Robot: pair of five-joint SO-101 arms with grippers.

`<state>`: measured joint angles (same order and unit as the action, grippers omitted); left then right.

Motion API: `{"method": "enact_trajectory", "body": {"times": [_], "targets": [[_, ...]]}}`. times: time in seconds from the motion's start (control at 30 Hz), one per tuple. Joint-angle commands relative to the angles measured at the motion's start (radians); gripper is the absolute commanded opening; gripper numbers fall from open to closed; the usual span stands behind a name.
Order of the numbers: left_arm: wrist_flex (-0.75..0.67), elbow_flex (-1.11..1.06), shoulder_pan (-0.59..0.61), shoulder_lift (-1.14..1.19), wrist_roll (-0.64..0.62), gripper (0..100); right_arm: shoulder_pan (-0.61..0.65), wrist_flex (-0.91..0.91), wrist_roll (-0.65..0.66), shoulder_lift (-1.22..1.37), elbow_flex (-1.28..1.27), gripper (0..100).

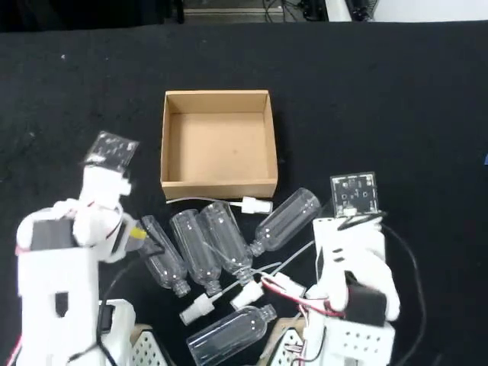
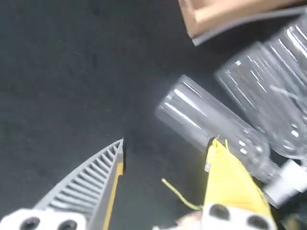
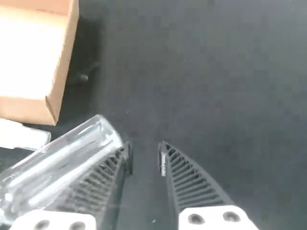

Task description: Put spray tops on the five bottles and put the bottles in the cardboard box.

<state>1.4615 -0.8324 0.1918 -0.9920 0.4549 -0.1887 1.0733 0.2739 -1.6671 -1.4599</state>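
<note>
Bottles (image 1: 200, 248) lie clustered beside the cardboard box (image 1: 219, 187). My left claw (image 2: 168, 143) gapes wide, right claw (image 3: 145, 146) slightly; both empty.

A black tablecloth (image 1: 396, 91) spreads under and far beyond the left gripper's (image 2: 168, 143) fingers (image 2: 230, 182); past its far edge, well away from them, dark cables (image 1: 276, 9) lie on a pale floor (image 1: 427, 9).

No text, label or number can be read anywhere
</note>
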Motion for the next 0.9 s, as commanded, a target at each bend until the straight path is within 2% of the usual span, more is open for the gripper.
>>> {"method": "enact_trajectory", "body": {"times": [0.0, 0.17, 0.33, 0.4, 0.5, 0.6, 0.87], "targets": [[-0.040, 0.073, -0.071, 0.149, -0.104, 26, 0.017, -0.071, -0.012, 0.024, -0.050, 8.9], [-0.172, 0.071, -0.073, 0.213, -0.183, 26, 0.017, -0.072, -0.008, -0.041, -0.134, 8.9], [-0.184, 0.022, -0.113, 0.259, -0.186, 26, 0.017, -0.064, -0.008, -0.128, -0.183, 8.9], [-0.238, -0.031, -0.108, 0.275, -0.186, 26, 0.017, -0.063, -0.008, -0.157, -0.199, 8.9], [-0.362, -0.134, -0.061, 0.278, -0.181, 26, 0.017, -0.029, -0.008, -0.193, -0.202, 8.9], [-0.430, -0.188, 0.015, 0.276, -0.173, 26, 0.017, -0.002, -0.008, -0.226, -0.202, 8.9], [-0.428, -0.196, 0.254, 0.276, 0.104, 26, 0.018, -0.002, -0.008, -0.229, -0.203, 8.9]]}}
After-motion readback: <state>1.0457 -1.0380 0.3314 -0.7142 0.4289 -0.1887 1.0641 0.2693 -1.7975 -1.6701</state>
